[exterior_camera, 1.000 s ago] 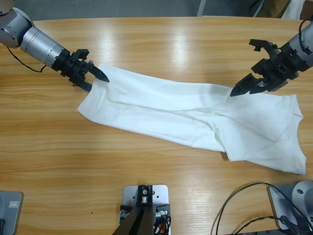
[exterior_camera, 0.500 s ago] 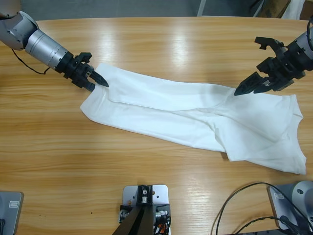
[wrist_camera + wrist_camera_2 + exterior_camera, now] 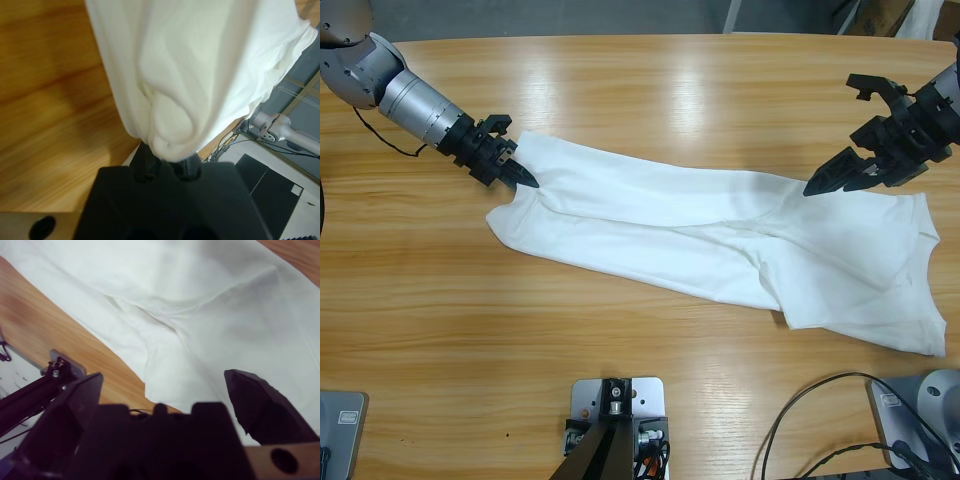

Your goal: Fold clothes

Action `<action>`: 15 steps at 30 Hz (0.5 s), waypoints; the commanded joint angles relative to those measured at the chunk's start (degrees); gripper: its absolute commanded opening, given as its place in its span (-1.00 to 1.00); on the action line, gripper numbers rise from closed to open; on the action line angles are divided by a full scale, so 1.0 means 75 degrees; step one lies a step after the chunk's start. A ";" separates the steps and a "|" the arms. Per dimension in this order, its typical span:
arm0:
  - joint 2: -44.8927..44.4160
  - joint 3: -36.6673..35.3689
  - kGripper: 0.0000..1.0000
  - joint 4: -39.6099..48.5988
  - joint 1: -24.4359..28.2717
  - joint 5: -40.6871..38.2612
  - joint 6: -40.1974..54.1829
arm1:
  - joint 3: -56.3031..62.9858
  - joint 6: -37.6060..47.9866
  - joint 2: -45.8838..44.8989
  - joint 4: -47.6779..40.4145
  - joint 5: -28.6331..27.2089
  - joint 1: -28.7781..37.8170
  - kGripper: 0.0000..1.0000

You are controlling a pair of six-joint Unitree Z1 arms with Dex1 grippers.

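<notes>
White T-shirt [image 3: 720, 250] lies on table [image 3: 650, 90], left gripper [image 3: 520, 176] pinching it.

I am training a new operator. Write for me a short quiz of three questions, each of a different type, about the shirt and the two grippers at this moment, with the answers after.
1. True or false: the left gripper is shut on cloth of the white T-shirt.
2. Multiple choice: how do the jaws of the right gripper stand? A) shut on a sleeve; B) open, with nothing between them; C) shut on nothing.
3. Short answer: what does the T-shirt lie on?

Key
1. True. In the left wrist view a bunch of cloth sits pinched at the jaws.
2. B. The right wrist view shows the jaws wide apart above the shirt.
3. The wooden table.
</notes>
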 commanded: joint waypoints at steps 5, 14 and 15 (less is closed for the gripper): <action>-0.0422 0.0189 -1.00 0.0811 0.1156 0.0413 0.0616 | 0.0077 0.0001 -0.0143 0.0141 -0.0122 -0.0071 1.00; -0.0678 0.0262 -1.00 0.1591 0.2328 0.0865 0.1272 | -0.0143 0.0001 -0.0068 0.0291 -0.0099 -0.0071 1.00; -0.0718 0.0281 -1.00 0.1643 0.2478 0.0919 0.1328 | -0.0157 0.0006 -0.0068 0.0298 -0.0094 -0.0071 1.00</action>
